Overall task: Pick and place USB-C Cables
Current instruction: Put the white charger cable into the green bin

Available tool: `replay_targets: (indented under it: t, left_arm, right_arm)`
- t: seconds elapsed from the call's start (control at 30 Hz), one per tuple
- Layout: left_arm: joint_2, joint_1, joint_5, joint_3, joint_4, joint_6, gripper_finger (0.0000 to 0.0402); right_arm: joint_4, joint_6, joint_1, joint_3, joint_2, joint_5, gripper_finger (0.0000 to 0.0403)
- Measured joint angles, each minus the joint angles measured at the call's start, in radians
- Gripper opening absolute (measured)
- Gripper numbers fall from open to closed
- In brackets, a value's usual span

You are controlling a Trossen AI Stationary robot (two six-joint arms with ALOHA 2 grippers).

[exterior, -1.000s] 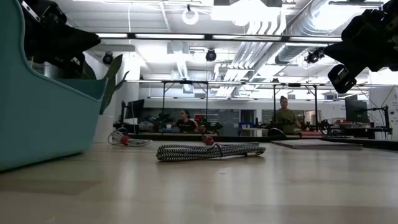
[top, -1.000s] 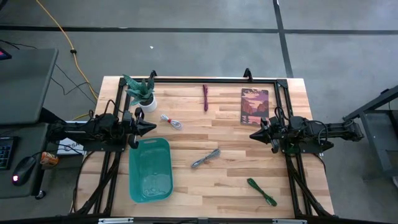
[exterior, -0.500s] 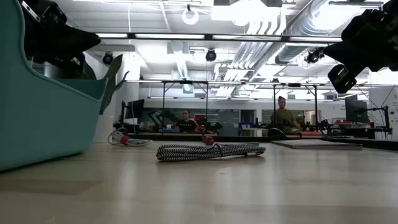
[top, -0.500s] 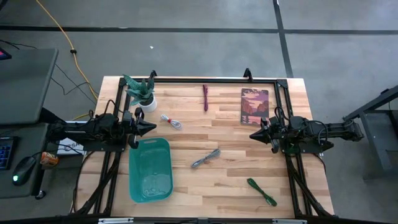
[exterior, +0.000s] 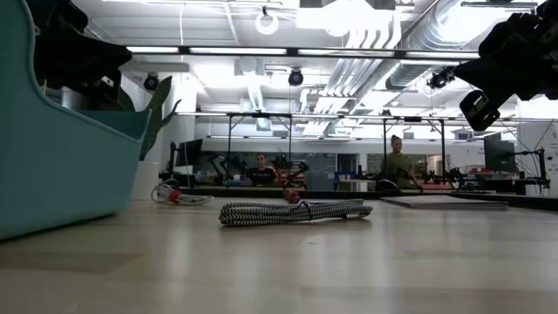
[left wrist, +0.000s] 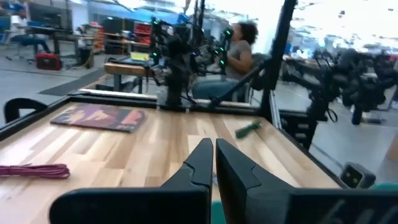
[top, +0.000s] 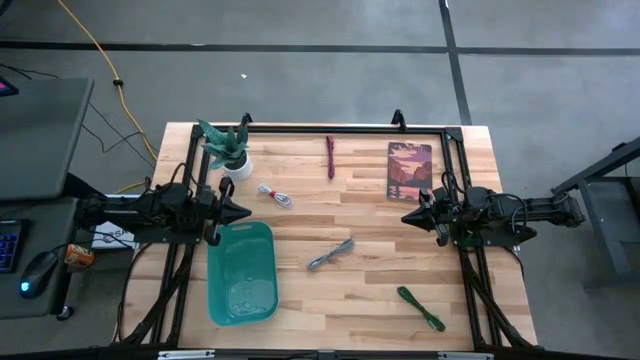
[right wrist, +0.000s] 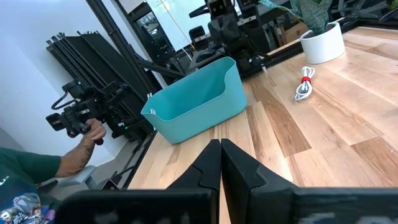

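Observation:
Four bundled cables lie flat on the wooden table: white with red [top: 275,195] near the plant, dark maroon [top: 330,157] at the far middle, grey [top: 331,254] in the middle, green [top: 420,307] at the near right. My left gripper [top: 247,212] is shut and empty, above the table by the far end of the teal bin [top: 241,272]. My right gripper [top: 404,217] is shut and empty, above the table's right side. The left wrist view shows the maroon cable [left wrist: 34,170] and green cable [left wrist: 249,129]; the right wrist view shows the white cable [right wrist: 303,86].
A potted plant [top: 228,148] stands at the far left. A picture card [top: 409,171] lies flat at the far right. A black frame runs along the table's edges. A person's hand [right wrist: 87,134] shows beyond the table's near side. Bare wood lies between the cables.
My left gripper has gone a little toward the table's near edge, closer to the teal bin's far end. It stays shut.

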Motion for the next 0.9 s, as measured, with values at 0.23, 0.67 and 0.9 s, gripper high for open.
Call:
replay_targets:
  t: [0.23,0.67,0.9]
  left_arm:
    - [0.006,0.0,-0.003,0.0,0.001,0.011,0.0001]
    - [0.006,0.0,-0.003,0.0,0.002,0.027,0.0015]
    - [0.006,0.001,-0.039,0.0,-0.002,0.014,0.0123]
  right_arm:
    - [0.0,0.0,0.0,0.0,0.0,0.0,0.0]
    - [0.0,0.0,0.0,0.0,0.0,0.0,0.0]
    - [0.0,0.0,0.0,0.0,0.0,0.0,0.0]
